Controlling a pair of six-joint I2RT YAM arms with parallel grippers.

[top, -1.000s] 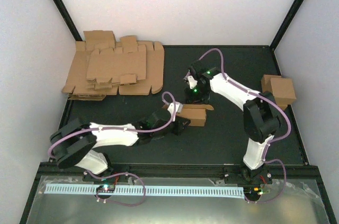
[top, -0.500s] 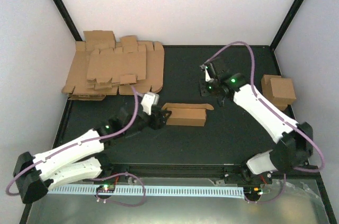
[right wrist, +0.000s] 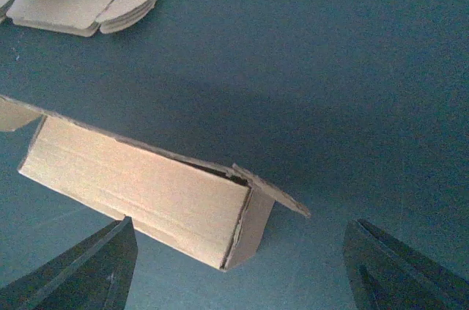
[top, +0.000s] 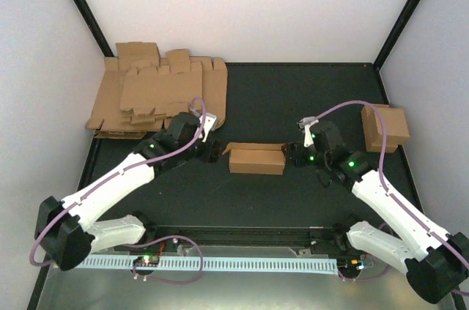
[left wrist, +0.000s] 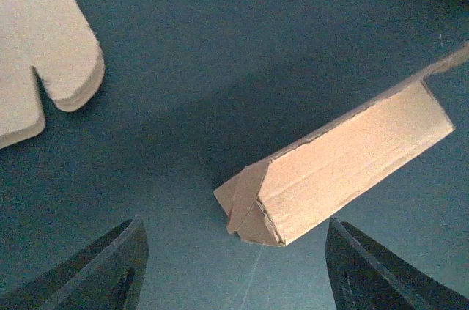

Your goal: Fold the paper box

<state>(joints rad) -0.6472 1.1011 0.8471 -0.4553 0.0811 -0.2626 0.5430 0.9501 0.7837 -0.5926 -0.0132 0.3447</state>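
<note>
We see bright, even overhead light on the white walls [top: 256,9]; the top view is slightly soft. In the wrist views the mat [left wrist: 220,46] looks bluish and the paper box [left wrist: 352,171] casts a diffuse shadow.

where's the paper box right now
In the top view the paper box lies mid-table between the left hand and the right hand, the flat blanks pile back-left.

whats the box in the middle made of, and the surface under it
The paper box looks like plain brown cardboard, matte and unprinted: rough cut edges and faint ribbing show in the wrist views. The table surface seems a dark matte mat, perhaps rubber or felt; its dull look leaves that open.
</note>
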